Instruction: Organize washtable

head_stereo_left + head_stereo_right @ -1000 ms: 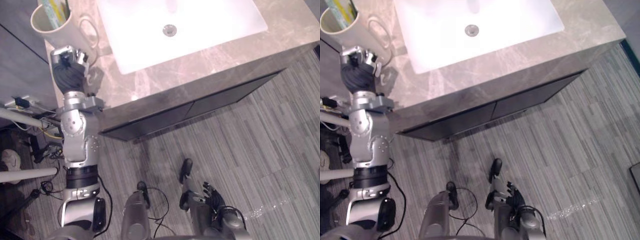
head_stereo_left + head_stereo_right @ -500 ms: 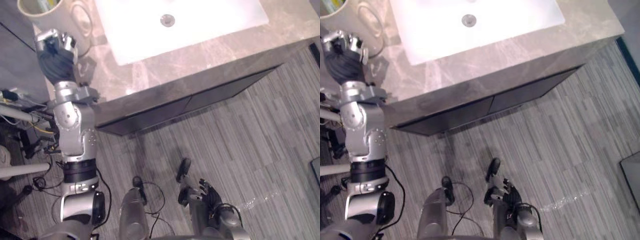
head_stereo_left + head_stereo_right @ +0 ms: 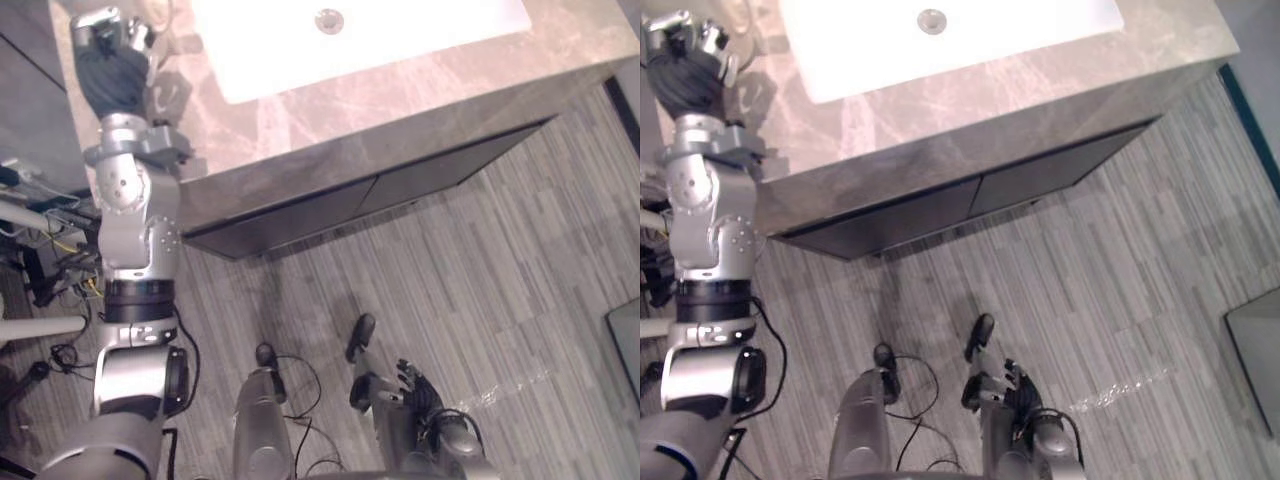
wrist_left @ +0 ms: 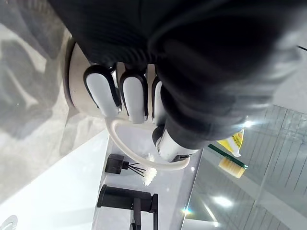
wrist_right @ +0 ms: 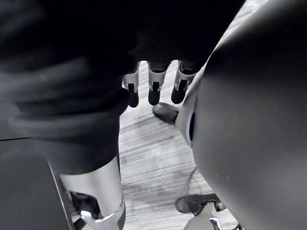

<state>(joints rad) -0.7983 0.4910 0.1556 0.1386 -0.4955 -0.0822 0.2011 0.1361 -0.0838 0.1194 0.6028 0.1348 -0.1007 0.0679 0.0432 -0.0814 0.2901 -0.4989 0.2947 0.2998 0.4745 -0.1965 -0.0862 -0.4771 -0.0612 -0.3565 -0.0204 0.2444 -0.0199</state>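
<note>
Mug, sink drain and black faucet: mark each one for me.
mug [image 4: 76, 86], left wrist view, on its cream side wall.
sink drain [image 3: 328, 17], left eye view, on its metal centre.
faucet [image 4: 125, 197], left wrist view, on its black horizontal body.

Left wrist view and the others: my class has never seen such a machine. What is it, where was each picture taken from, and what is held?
It is a two-legged robot with two arms and fingered hands. Two pictures look down from its head at a stone counter with a white sink; two come from cameras on its wrists. The left hand grips a cream mug, thumb at its handle, near a black tap. The right hand hangs open above the floor, empty.
</note>
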